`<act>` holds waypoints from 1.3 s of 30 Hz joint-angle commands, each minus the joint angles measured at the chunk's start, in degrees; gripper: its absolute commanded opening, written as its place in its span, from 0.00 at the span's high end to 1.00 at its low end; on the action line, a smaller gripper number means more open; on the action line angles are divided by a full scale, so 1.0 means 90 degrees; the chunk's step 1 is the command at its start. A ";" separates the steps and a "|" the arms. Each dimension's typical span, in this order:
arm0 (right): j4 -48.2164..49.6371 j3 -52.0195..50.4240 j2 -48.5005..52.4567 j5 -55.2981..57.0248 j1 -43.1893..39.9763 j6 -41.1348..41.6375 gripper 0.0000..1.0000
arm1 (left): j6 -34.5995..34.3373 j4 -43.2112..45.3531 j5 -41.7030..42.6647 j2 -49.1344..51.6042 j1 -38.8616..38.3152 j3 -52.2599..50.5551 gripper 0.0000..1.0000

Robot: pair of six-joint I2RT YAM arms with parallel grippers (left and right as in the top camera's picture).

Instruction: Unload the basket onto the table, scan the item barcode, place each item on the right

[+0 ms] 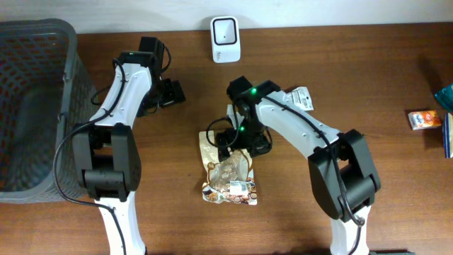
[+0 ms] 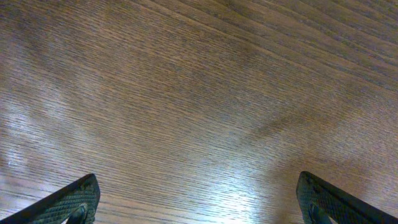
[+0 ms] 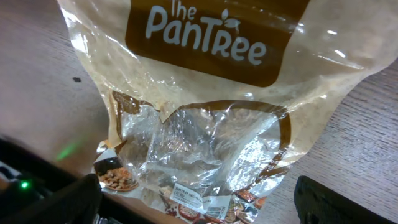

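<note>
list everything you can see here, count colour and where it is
snack bag: 1, tan and brown with a clear window, flat at table centre
scanner: 1, white, far edge, centre
basket: 1, grey mesh, left side
small packet: 1, white label, beside the right arm
small box: 1, orange, right side
cut-off items: 2, teal and blue, right edge, can't identify
table: 1, brown wood
left gripper: 1, black, open, over bare table
right gripper: 1, black, open, above the snack bag
</note>
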 commanded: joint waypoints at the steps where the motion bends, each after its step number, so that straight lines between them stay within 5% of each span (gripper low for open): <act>1: 0.0051 -0.0124 0.0015 0.0971 0.0206 0.0668 0.01 | 0.0015 -0.0005 -0.0046 -0.0189 -0.0010 -0.0027 0.01; 19: 0.1756 -0.1494 0.0015 0.0425 0.0274 0.1506 0.00 | 0.0015 -0.0005 -0.0046 -0.0189 -0.0010 -0.0027 0.01; 22: 0.1809 -0.1518 0.0015 0.0425 0.0274 0.1627 0.12 | 0.0015 -0.0005 -0.0046 -0.0189 -0.0010 -0.0027 0.01; 27: 0.1865 -0.1583 0.0017 0.0447 0.0274 0.1814 0.13 | 0.0015 -0.0007 -0.0046 -0.0189 -0.0010 -0.0027 0.01; 31: 0.1955 -0.1649 0.0017 0.0457 0.0279 0.1838 0.42 | 0.0015 -0.0005 -0.0046 -0.0189 -0.0010 -0.0027 0.01; 35: 0.2018 -0.1634 0.0015 0.0481 0.0257 0.1838 0.83 | 0.0015 -0.0007 -0.0046 -0.0189 -0.0010 -0.0027 0.01; 39: 0.1817 -0.1438 0.0005 0.0529 0.0053 0.1836 0.96 | 0.0015 -0.0005 -0.0046 -0.0189 -0.0010 -0.0027 0.01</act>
